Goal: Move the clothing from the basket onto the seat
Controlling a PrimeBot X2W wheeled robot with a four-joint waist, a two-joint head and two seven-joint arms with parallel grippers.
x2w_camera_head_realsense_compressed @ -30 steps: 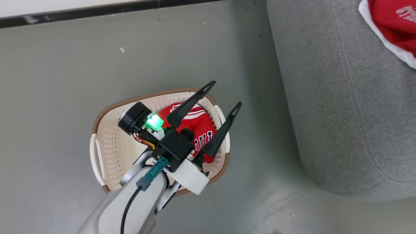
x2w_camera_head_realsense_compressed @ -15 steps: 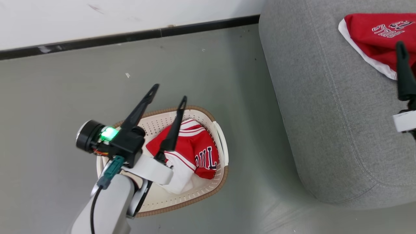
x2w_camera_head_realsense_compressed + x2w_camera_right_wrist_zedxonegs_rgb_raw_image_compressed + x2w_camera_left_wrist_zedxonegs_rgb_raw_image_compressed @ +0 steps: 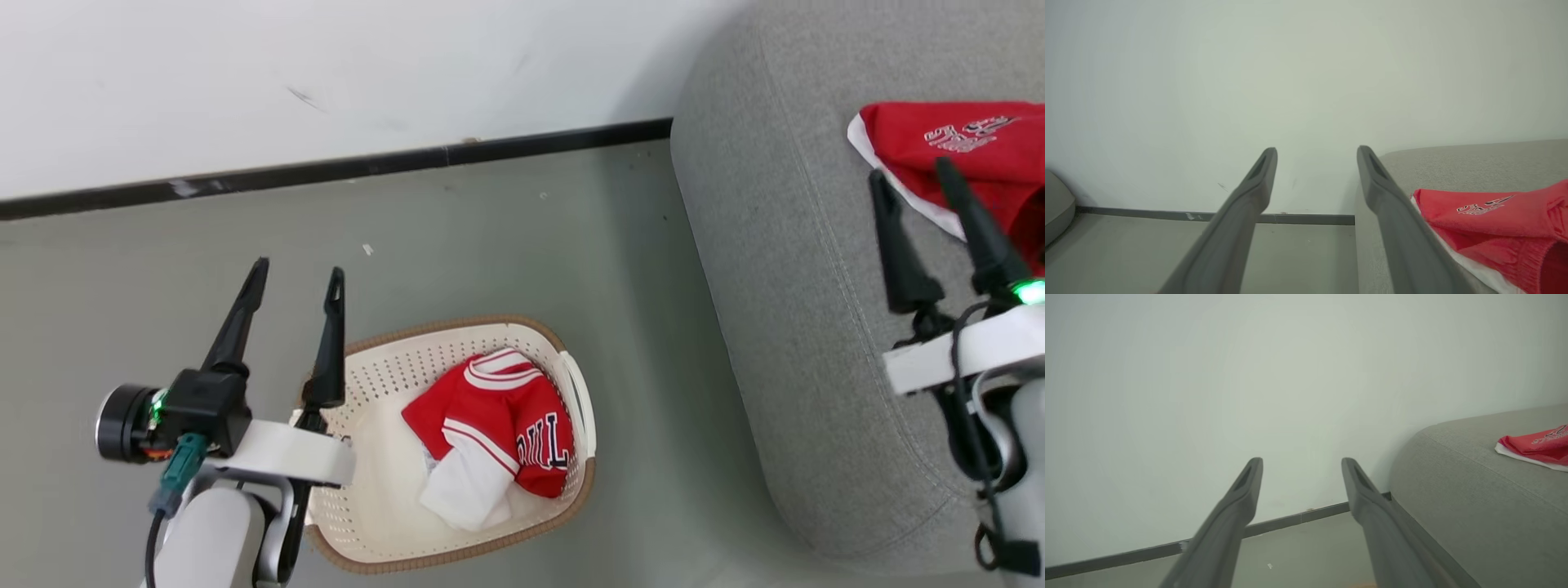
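A red jersey (image 3: 506,416) with big dark letters is seen lying in the cream laundry basket (image 3: 384,371). It is bunched up on the right side of the basket, and a white part of it is turned out on the near side. The basket is set on the grey floor (image 3: 490,237), to the left of the grey sofa (image 3: 784,286) and apart from it. A white wall (image 3: 326,73) with a black strip (image 3: 326,171) along its bottom is seen on the far side.

The second red garment (image 3: 971,147), with small white print and a white edge, is laid on the sofa, far to the right.

The left gripper (image 3: 297,269) is held at the left side of the basket, with its fingers pointed at the far wall. Its fingers are spread apart and nothing is held between them. The jersey is not touched by it.

The right gripper (image 3: 910,170) is held over the sofa, close to the second garment on its near side. Its fingers are spread apart too, and nothing is gripped. In the right wrist view the garment is seen just beside the right finger. Whether the cloth is touched by that finger cannot be told.
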